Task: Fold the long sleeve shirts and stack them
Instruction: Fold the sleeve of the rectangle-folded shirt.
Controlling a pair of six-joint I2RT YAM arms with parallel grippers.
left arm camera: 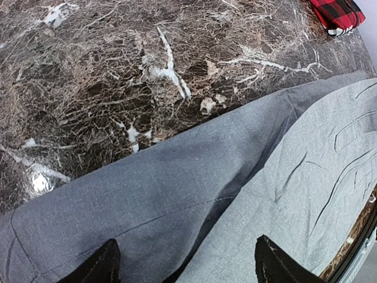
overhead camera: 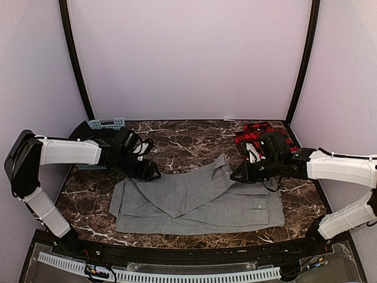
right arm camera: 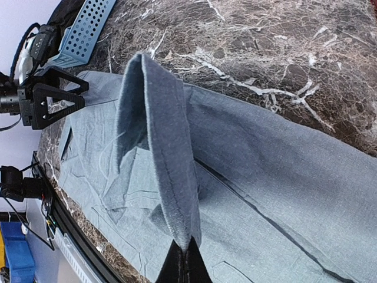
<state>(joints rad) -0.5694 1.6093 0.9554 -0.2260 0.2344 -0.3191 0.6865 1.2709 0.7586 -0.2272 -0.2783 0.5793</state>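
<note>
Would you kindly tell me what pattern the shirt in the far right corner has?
The shirt is red-and-black plaid, clearest in the top view.

Lab test cell: plain walls (overhead camera: 188,59), black frame posts (overhead camera: 76,59), marble-pattern table (overhead camera: 188,141), mounted robot arms (overhead camera: 68,151).

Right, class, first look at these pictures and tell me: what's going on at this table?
Two robot arms are working on a pair of grey trousers spread across the marble table. The right gripper is shut on a strip of the trousers' cloth and holds it raised above the rest. The left gripper hangs open over the trousers' left part, holding nothing. A red-and-black plaid shirt lies bunched at the far right corner, apart from the grey trousers, so nothing is stacked yet.
</note>
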